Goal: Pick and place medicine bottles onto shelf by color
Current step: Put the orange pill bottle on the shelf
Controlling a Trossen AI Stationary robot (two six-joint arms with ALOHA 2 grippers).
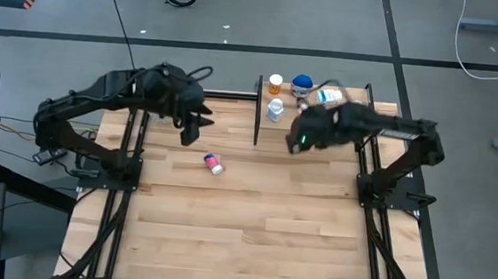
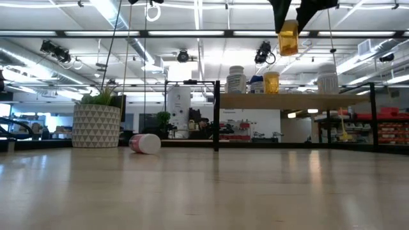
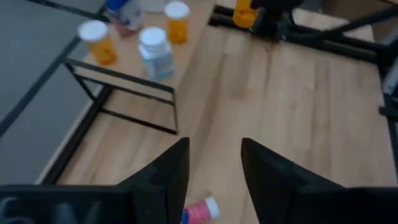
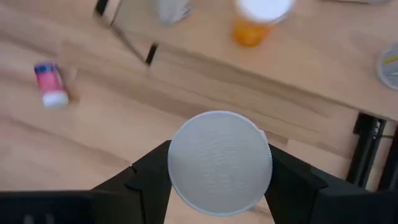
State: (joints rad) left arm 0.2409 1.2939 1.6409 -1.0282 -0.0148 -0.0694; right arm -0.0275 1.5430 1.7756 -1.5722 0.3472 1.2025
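My right gripper [image 4: 219, 163] is shut on an orange, white-capped medicine bottle [image 2: 288, 38] and hangs in the air near the front of the shelf [image 1: 313, 118]. On the shelf's wooden top stand two orange bottles [image 3: 176, 22] [image 3: 99, 42], a clear bottle [image 3: 155, 53], a rounded blue one [image 1: 302, 83] and a white labelled one [image 1: 328, 97]. A pink bottle [image 1: 214, 163] lies on its side on the table. My left gripper [image 3: 214, 149] is open and hovers above the table, just beyond the pink bottle [image 3: 202, 211] and left of the shelf. My right gripper pinches the orange bottle at its top end, one finger [image 4: 149, 177] on either side of the white cap [image 4: 219, 152]. The fingers come from above, pointing down. The bottle hangs upright below them [image 2: 288, 45], lifted clear and higher than the bottles on the shelf.
A potted green plant in a patterned pot [image 2: 96, 124] stands at the table's far left. The shelf's black posts [image 1: 258, 113] rise at its ends. Bare tabletop [image 1: 260, 221] stretches across the near half of the table.
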